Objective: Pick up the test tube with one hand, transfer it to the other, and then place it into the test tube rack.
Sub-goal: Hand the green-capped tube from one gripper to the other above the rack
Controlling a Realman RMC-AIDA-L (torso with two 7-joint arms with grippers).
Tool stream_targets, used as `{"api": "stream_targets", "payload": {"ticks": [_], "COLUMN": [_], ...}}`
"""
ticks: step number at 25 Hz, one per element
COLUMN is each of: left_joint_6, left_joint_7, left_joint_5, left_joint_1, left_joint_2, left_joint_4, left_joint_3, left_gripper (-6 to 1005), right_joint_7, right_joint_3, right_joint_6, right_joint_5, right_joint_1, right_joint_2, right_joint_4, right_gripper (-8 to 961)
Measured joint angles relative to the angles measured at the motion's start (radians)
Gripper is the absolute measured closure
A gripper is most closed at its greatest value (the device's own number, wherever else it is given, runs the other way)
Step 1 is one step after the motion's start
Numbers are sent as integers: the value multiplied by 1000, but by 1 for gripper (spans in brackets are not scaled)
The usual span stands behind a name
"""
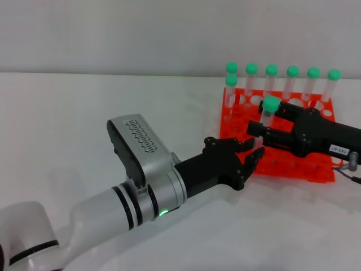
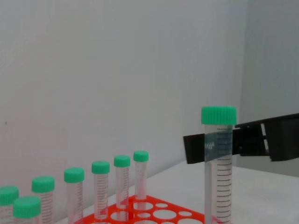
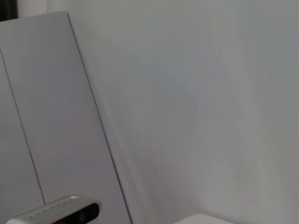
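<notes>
Surface: white tabletop [image 1: 67, 124], matte and bare where it shows; it runs back to a pale wall.
Room: plain grey-white wall [image 2: 117, 70] in the left wrist view; a pale panel with a thin vertical seam in the right wrist view.
Test tube rack [image 1: 293, 169]: orange-red, holed grid, on the table at the robot's right front; seven green-capped spare tubes [image 1: 293, 82] stand along its far side.
Test tube [image 1: 267, 116]: upright, green cap on top, held above the rack's near-left holes, its lower end close to the left hand's fingertips.
Right gripper [image 1: 260, 132]: black with a white label, reaching in from the right; its fingers are clamped across the tube just under the cap.
Left gripper [image 1: 248, 158]: black, on the green-lit arm; fingers spread and curled loosely beside the tube's lower part. I cannot tell whether they touch it; it looks released.
Step in hand (judged): handover still under way; placing in the rack comes next.
How to do it well: draw the left hand clear sideways first, without brushing the tube. Keep the tube vertical, centre its tip over a free hole well apart from the standing tubes, lower straight, and let go only once it is seated through both plates.
Risk (judged): a tilted tube may catch a hole's rim.
</notes>
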Motion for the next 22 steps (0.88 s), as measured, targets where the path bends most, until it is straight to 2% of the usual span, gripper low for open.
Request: {"api": "stream_targets", "payload": {"ticks": [5, 15, 20, 22], "left_joint_6": [-11, -9, -9, -8], "left_joint_7": [0, 4, 6, 6], "left_joint_5": [12, 13, 12, 12], "left_joint_1": [-3, 0, -1, -1], "left_joint_2": [0, 0, -1, -1], "left_joint_4": [2, 3, 0, -1], "left_joint_3": [0, -20, -24, -24], "left_gripper": [815, 815, 815, 815], "right_joint_7": [-1, -4, -23, -24], "right_joint_3": [0, 14, 15, 15], "right_joint_6": [24, 30, 30, 30], "right_joint_5": [0, 0, 2, 2], "right_joint_1": [12, 18, 15, 16], "right_joint_2": [9, 7, 5, 5], "right_joint_4": [-1, -2, -2, -2], "right_gripper": [267, 279, 503, 553]}}
